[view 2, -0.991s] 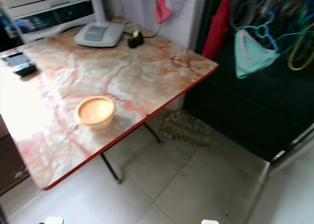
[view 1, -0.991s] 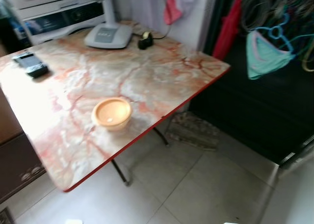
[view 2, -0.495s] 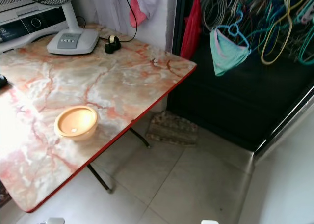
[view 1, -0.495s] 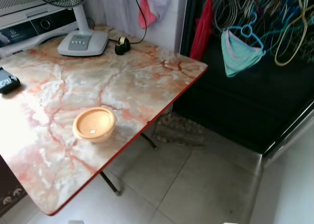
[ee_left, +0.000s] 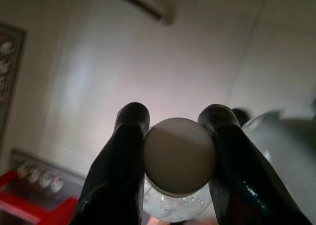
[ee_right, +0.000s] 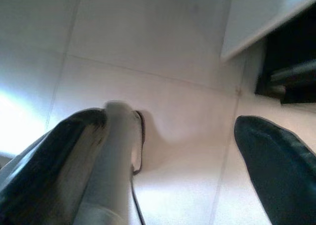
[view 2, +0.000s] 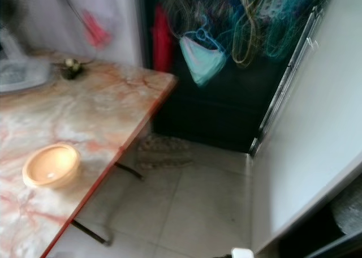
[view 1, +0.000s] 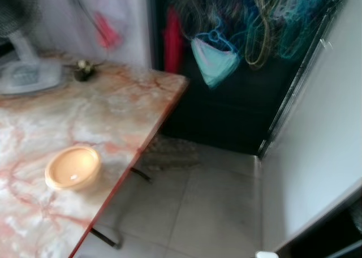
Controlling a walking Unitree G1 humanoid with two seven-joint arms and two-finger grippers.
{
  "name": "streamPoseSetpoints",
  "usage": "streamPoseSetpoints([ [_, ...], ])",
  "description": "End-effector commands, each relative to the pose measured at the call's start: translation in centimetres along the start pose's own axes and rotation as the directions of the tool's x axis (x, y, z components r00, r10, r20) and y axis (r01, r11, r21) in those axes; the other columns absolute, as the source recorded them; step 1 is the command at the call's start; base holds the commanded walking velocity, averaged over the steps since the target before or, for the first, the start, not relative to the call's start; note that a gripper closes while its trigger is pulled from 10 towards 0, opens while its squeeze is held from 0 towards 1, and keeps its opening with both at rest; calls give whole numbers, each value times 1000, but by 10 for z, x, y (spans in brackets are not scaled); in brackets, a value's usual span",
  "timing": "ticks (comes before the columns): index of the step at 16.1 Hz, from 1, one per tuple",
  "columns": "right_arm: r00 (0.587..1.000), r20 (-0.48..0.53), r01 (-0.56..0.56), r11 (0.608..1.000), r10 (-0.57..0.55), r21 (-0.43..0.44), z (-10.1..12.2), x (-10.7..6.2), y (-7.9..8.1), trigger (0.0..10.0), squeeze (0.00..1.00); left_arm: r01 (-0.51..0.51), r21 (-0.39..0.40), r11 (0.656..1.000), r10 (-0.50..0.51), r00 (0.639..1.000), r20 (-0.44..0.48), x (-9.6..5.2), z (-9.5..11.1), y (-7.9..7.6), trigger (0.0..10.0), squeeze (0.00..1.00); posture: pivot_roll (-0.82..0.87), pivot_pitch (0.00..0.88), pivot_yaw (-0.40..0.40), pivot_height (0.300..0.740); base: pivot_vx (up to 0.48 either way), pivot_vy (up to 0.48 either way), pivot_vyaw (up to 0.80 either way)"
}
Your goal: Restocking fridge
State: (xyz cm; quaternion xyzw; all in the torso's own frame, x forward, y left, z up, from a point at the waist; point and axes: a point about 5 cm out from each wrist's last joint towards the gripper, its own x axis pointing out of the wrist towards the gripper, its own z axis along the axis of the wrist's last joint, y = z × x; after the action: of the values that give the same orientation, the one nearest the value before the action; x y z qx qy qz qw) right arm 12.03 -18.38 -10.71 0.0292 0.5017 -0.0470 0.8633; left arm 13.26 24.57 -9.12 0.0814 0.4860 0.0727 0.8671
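While your left gripper [ee_left: 178,158] is clamping the bottle [ee_left: 179,157] by its cap, and the right gripper [ee_right: 170,166] is hanging open, keep that pinch firm as you're turning toward the white panel [view 1: 317,133] at right.

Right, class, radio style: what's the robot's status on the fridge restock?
Left gripper shut on a white-capped bottle. Right gripper open over floor tiles. View blurred, robot turning; marble table with orange bowl on its left.

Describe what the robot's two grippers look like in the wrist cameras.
The left gripper has two long, glossy black fingers with rounded tips. The right gripper has the same black fingers, broad and tapering; a pale grey part of the robot and a thin dark cable run beside one of them.
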Motion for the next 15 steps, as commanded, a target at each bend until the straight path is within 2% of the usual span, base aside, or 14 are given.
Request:
streamPoseSetpoints([
  [1, 1000, -18, -3, 1000, 3, 1, -3, 0, 1, 10000, 0, -7, -24, 1000, 6, 1000, -13, 0, -1, -1, 10000, 0, 40, 0, 2, 740, 0, 0, -788],
  [8, 999, -49, 6, 1000, -6, -16, -13, -3, -3, 10000, 0, 1, -81, 997, -6, 998, -55, -3, -14, -2, 10000, 0, 54, 0, -12, 740, 0, 0, -784],
  [15, 999, -37, 17, 1000, -18, -14, -6, -1, -7, 10000, 0, 3, -89, 996, -7, 999, -39, -1, -7, -7, 10000, 0, 64, 0, -26, 740, 0, 0, -781],
])
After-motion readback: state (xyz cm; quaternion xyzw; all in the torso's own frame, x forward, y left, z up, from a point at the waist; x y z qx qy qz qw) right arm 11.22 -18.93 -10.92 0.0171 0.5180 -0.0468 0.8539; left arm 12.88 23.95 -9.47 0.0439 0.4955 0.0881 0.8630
